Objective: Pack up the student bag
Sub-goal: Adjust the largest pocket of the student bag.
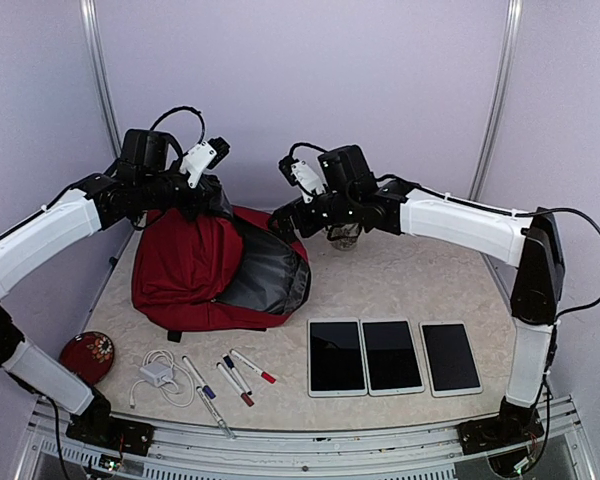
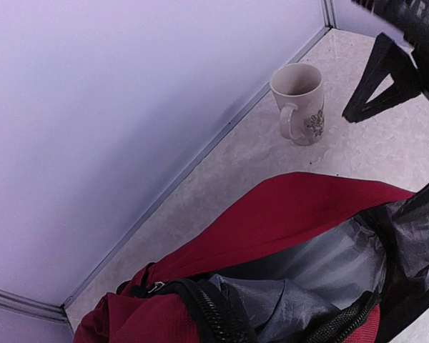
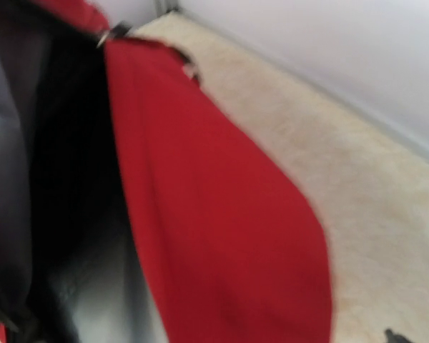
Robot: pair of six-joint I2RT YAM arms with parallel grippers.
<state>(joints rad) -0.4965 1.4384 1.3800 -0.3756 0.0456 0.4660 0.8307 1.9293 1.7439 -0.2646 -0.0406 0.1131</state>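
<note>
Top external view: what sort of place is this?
Probably a lab test cell, not a real classroom: plain panel walls in a metal frame, with three tablets in a neat row and markers laid out near the student bag.

top: overhead, wide | left wrist: close, downward | right wrist: closer, blurred | shared: student bag (image 1: 185, 265)

1. We record the student bag (image 1: 185, 265) as dark red, with grey lining and black zippers.
2. We note the mug (image 2: 298, 102) as cream, with a dark floral print.
3. We see three tablets (image 1: 392, 357) with black screens in white frames.
4. We find the round case (image 1: 87, 356) red, with a floral pattern.
5. We log the charger (image 1: 157, 374) and its cable as white.
6. We list the pens (image 1: 235, 377) as white, with blue or red caps.
7. We describe the table (image 1: 410, 280) as pale beige and faintly speckled.
</note>
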